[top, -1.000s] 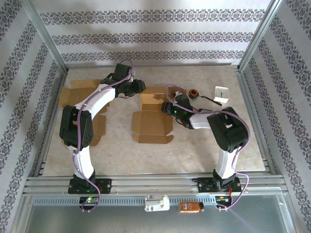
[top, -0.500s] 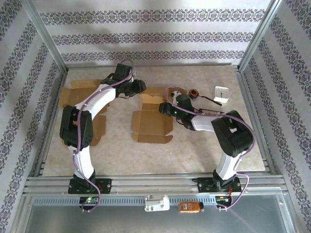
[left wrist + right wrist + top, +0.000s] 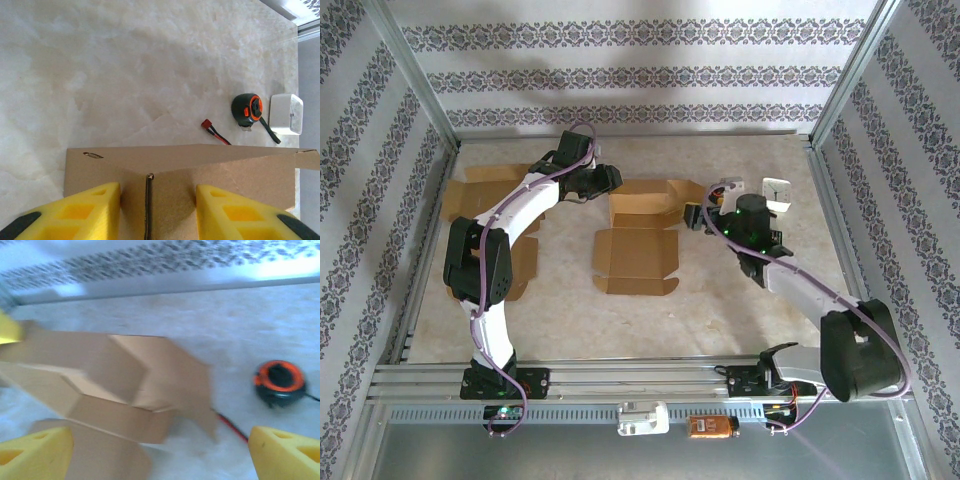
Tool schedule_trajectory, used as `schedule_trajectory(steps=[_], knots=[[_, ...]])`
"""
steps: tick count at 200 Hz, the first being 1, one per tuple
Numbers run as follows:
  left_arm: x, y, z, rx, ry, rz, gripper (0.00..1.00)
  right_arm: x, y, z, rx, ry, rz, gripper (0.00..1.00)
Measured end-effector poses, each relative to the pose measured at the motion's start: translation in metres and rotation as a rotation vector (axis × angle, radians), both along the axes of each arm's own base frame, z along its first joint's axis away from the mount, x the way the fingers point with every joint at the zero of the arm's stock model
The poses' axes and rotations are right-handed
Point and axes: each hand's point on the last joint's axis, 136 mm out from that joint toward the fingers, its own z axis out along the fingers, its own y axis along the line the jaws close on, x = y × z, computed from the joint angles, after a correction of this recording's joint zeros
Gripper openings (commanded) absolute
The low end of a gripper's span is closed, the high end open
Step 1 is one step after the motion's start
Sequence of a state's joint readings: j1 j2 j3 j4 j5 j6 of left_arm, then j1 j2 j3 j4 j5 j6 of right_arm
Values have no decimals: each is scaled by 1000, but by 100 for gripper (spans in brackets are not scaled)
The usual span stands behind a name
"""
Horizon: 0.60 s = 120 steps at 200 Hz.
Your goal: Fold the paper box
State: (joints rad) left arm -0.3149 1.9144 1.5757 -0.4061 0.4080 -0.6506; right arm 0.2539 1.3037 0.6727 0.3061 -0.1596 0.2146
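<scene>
The paper box (image 3: 635, 245) is lying in the middle of the desk (image 3: 740, 300), its base panel flat with the side flaps spread out and only the far wall standing up; in my left wrist view that wall (image 3: 200, 170) is rising as a thin edge between my fingers. What is changing is on my right side. A second ago my right claw (image 3: 705, 212) was reaching over the box's right edge with the arm bent close in. Now it is pulling clear to the right with the arm stretched long, its jaws spread wide and gripping nothing. In the right wrist view the claw (image 3: 160, 455) is facing the box's loose right-hand flap (image 3: 165, 375) from outside, with the tape measure (image 3: 279, 382) just beyond. My left claw (image 3: 605, 180) is staying where it was at the far left corner, released, straddling the raised wall without pinching it. I am reading this as a reset and not progress: nothing is holding the right side, the flaps are lying open, and I am probably lining up a fresh approach to that flap. The white clock (image 3: 777, 190) is sitting close to my right wrist, so I am minding the swing.
</scene>
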Motion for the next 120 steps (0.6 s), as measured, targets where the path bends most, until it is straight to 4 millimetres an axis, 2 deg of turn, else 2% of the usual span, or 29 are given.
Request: schedule_trajectory(steps=[10, 31, 57, 83, 98, 120], knots=[[0, 0, 0, 0, 0, 0, 41, 8, -6, -9, -55, 23, 11, 91], [0, 0, 0, 1, 2, 0, 41, 23, -5, -26, -129, 74, 70, 87], [0, 0, 0, 1, 3, 0, 41, 43, 0, -43, -165, 124, 124, 77], [-1, 0, 0, 1, 8, -2, 41, 62, 11, -46, -145, 156, 165, 65], [-1, 0, 0, 1, 9, -2, 41, 72, 17, -45, -126, 168, 184, 54], [-1, 0, 0, 1, 9, -2, 41, 75, 22, -44, -88, 187, 196, 43]])
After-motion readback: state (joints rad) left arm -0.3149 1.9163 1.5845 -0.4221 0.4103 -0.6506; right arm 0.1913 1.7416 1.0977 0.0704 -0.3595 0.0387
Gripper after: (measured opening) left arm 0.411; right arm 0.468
